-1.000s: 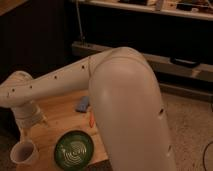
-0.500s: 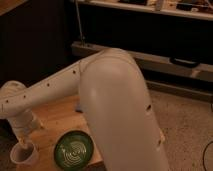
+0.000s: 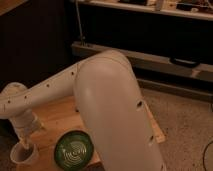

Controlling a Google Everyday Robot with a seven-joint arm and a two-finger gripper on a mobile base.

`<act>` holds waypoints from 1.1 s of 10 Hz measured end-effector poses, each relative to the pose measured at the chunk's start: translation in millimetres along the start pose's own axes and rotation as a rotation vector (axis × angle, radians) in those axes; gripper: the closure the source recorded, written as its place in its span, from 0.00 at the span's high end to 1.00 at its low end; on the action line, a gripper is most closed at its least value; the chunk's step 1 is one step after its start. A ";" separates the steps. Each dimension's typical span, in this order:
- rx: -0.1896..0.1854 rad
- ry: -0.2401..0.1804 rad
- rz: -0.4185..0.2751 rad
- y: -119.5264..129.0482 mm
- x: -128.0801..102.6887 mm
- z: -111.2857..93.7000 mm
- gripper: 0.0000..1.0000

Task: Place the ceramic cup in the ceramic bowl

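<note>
One plain white, wide-mouthed round ceramic cup (image 3: 19, 157) stands at the lower left corner of the view, on the pale wooden table top (image 3: 56, 116). One round, shallow, dark green ceramic bowl (image 3: 73, 149) with pale swirl lines inside sits on the same table, at three o'clock from the cup. The two are near each other but apart, with a strip of bare wood between them. The cup is upright, its open mouth facing up, and it is outside the bowl.

One gripper (image 3: 25, 144) is in view. It hangs at twelve o'clock from the cup, its tip near the cup's rim; whether the tip is above the mouth or just inside it cannot be told. Whether the gripper is open, closed or clamped on the cup cannot be told either, since its lower end merges with the cup's pale rim.

One large white robot arm (image 3: 107, 100) fills the middle of the view. Its thinner forearm runs towards nine o'clock and bends down to the gripper. Its thick segment covers the table's right part at three o'clock from the bowl.

At four o'clock from the arm lies speckled floor (image 3: 185, 125).
</note>
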 end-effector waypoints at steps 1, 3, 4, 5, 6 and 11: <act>0.000 0.005 -0.001 -0.1 -1.2 2.0 0.65; 0.007 0.023 -0.003 -0.1 -4.9 8.4 0.65; 0.009 0.030 -0.004 -0.5 -6.0 11.0 0.65; 0.012 0.038 -0.004 -0.9 -7.2 13.9 0.64; 0.015 0.045 -0.004 -1.3 -8.2 16.7 0.58; 0.018 0.109 0.013 -0.3 -11.2 26.0 0.07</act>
